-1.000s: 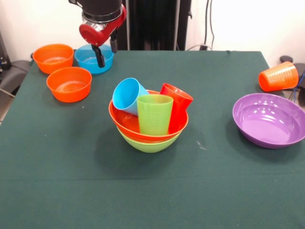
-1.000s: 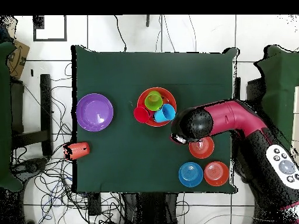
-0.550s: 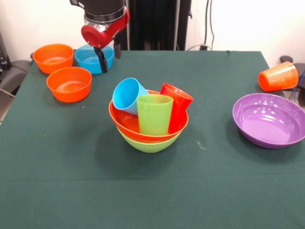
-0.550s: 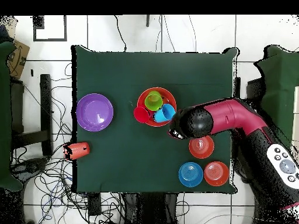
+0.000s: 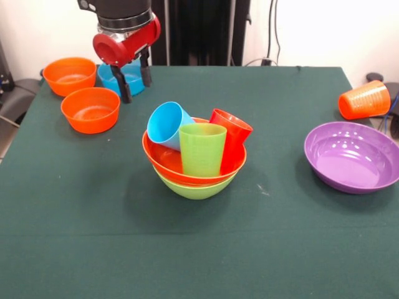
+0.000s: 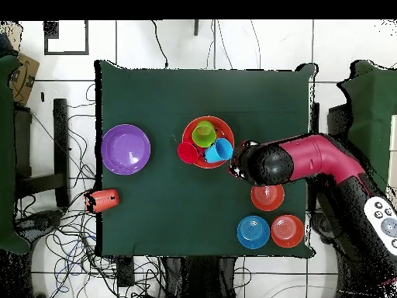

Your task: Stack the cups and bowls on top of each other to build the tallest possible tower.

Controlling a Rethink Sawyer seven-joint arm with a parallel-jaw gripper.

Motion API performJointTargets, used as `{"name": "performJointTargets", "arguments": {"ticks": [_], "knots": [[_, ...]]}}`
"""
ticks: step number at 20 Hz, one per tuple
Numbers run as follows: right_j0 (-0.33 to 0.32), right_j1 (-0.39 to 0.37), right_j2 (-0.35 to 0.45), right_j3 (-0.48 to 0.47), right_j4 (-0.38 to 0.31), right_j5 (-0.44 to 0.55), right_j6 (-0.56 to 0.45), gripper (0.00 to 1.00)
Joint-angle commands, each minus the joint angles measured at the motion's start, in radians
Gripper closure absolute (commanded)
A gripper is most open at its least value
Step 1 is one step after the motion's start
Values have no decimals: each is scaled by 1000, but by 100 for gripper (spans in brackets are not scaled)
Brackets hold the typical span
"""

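The pincer (image 5: 132, 83) hangs released and empty at ten o'clock of the tower (image 5: 194, 163), which sits mid-desk (image 5: 280, 249): three cups (image 5: 202, 148) inside stacked orange-red and lime green bowls.

No readable text, label or number on anything.

At the table's middle the tower (image 5: 194, 167) is a large lime green bowl (image 5: 195, 187) with an orange-red bowl (image 5: 168, 161) nested in it, holding a tilted light blue cup (image 5: 166, 124), an upright lime green cup (image 5: 202, 149) and a leaning red cup (image 5: 231, 138). The large purple bowl (image 5: 351, 156) sits upright and empty, well apart, with the orange cup (image 5: 364, 99) on its side near it. Two small orange bowls (image 5: 91, 109) (image 5: 70, 75) and the small blue bowl (image 5: 133, 81) stand upright in a cluster at another corner.
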Motion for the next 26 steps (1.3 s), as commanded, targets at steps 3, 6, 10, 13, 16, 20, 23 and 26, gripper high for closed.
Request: {"name": "performJointTargets", "arguments": {"ticks": [3, 6, 10, 13, 16, 20, 23, 26], "knots": [[176, -2, -174, -124, -146, -9, 115, 0], [204, 13, -212, -139, -121, -8, 166, 0], [237, 19, -266, -160, -92, -27, 238, 0], [258, 20, -306, -172, -81, -61, 305, 0], [285, 19, -339, -187, -60, -92, 370, 0], [307, 21, -373, -207, -53, -128, 436, 0], [313, 7, -394, -198, -44, -141, 474, 0], [335, 10, -421, -214, -49, -133, 523, 0]]}}
